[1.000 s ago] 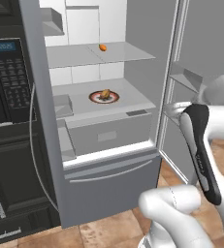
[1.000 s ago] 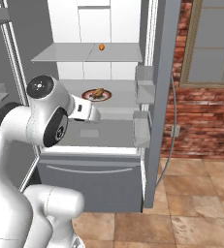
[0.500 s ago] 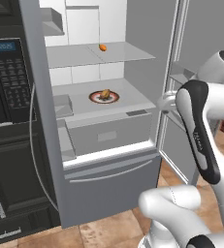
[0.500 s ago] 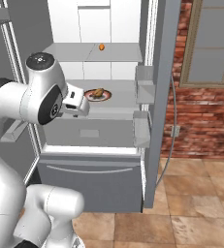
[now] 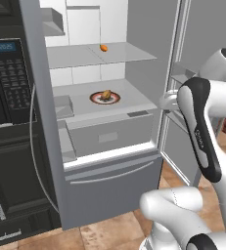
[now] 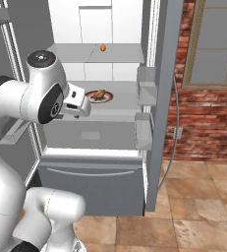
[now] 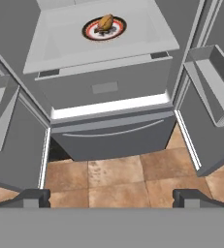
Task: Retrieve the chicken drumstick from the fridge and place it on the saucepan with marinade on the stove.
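Fridge stands with both doors swung wide, white interior lit, grey shelves and the bottom drawer front showing. Chicken drumstick, golden-brown and lumpy, lies on a red-rimmed white plate set on the lower grey shelf, roughly mid-shelf; from the hand view the same piece sits on the plate near the top of the frame, well back inside the compartment. A small orange oval item rests on the shelf above, near its rear. Black wall oven with keypad stands just left of the fridge's open left door. Gripper hangs outside the fridge, in front of and above the drawer, aimed down toward the tiled floor and the drawer front; its two dark fingertips stand far apart, spread wide, nothing between them. Drumstick and gripper are well apart. Door bins on the right door appear bare. A brick wall and window lie right of the fridge.
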